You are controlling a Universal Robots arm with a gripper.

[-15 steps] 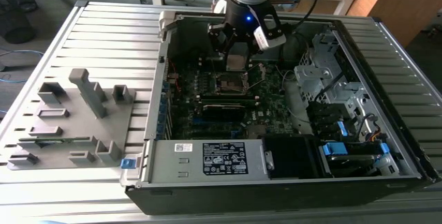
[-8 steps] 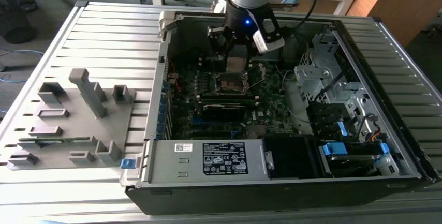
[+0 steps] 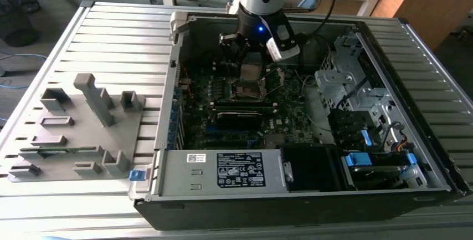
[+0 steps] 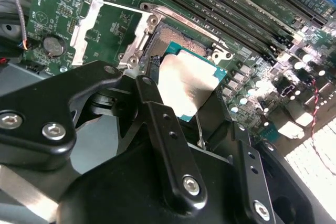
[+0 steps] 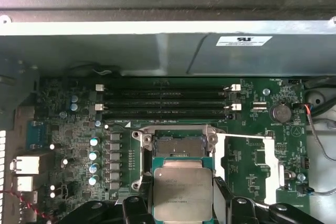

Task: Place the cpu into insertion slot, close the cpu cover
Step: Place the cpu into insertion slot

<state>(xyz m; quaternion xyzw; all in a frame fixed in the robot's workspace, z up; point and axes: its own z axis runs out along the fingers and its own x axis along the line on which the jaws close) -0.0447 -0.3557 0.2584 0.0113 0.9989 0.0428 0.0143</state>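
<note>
Exterior view: a robot arm reaches down from the far side into an open computer case lying on a slatted table. Its gripper hangs over the motherboard and is clenched on the cpu. The chip sits just above the insertion slot, on the slot's far side as this view shows it. A grey power-supply box fills the near wall of the case. A grey fixture block with upright pegs stands on the table at the exterior view's left, close beside the case.

In both wrist views the black fingers flank the chip on two opposite edges, gripping it. The cpu faces up, its dull silver plate framed by a thin green border, and it overlaps one edge of the insertion slot. Whether the chip touches the socket cannot be told. Most of the dark socket bed lies bare beyond it.

The cpu cover is swung fully open and lies flat just beside the slot, green board showing through its hollow centre. A coin battery sits near the open cover. Long black memory slots run on the slot's other side, between it and the grey case wall.
</note>
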